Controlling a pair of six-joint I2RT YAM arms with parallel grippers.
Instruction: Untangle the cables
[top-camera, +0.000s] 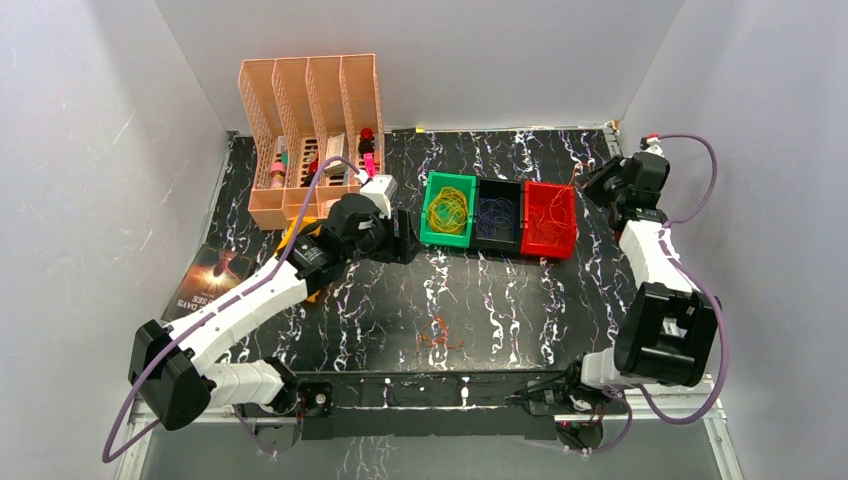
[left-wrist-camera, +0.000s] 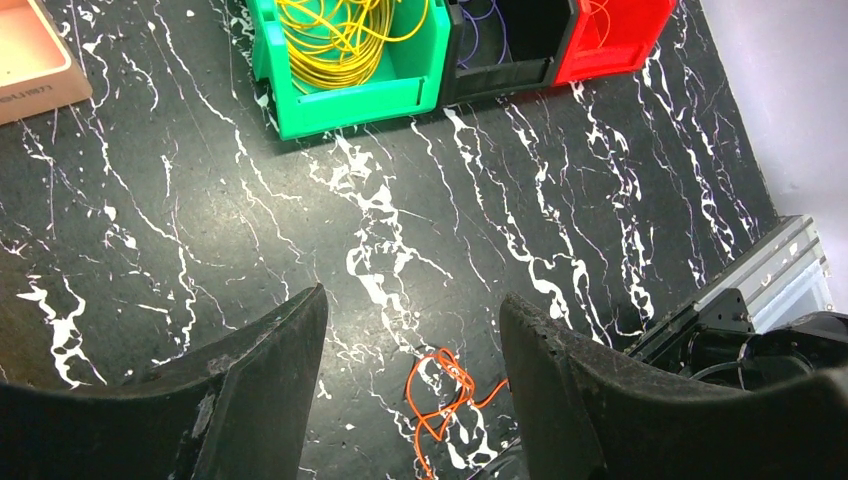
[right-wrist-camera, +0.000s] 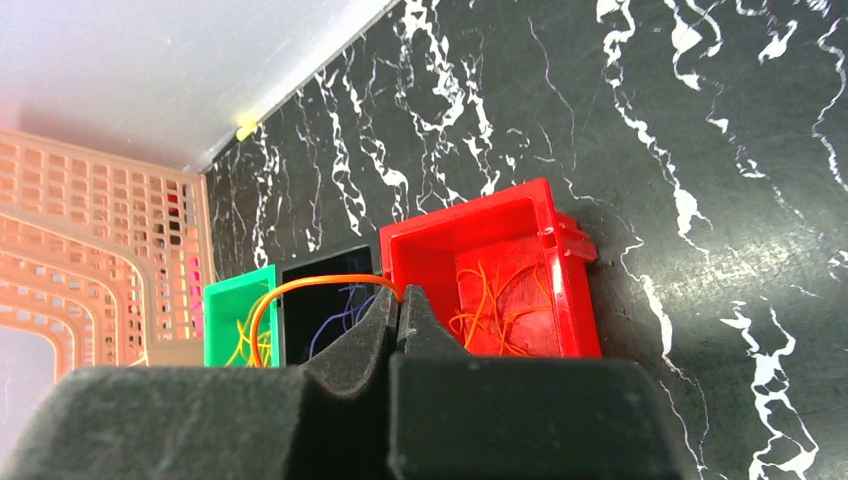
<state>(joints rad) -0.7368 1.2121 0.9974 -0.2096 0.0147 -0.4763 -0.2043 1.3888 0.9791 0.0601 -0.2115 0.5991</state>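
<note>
The cables are thin wire loops sorted by colour. Yellow ones (left-wrist-camera: 335, 35) fill the green bin (top-camera: 428, 232), blue-purple ones (top-camera: 497, 212) lie in the black bin (top-camera: 497, 245), and orange ones (right-wrist-camera: 500, 300) lie in the red bin (right-wrist-camera: 570, 290). A small orange tangle (left-wrist-camera: 445, 395) rests on the table near the front edge (top-camera: 440, 335). My left gripper (left-wrist-camera: 412, 297) hangs open above the table just left of the green bin, holding nothing. My right gripper (right-wrist-camera: 400, 295) is shut on an orange cable (right-wrist-camera: 300, 284) that arcs out to the left, beside the red bin (top-camera: 549, 220).
A peach slotted organiser (top-camera: 310, 140) with small items stands at the back left. A dark booklet (top-camera: 205, 280) lies at the left edge, under the left arm. White walls close in the black marbled table (top-camera: 520, 310) on three sides.
</note>
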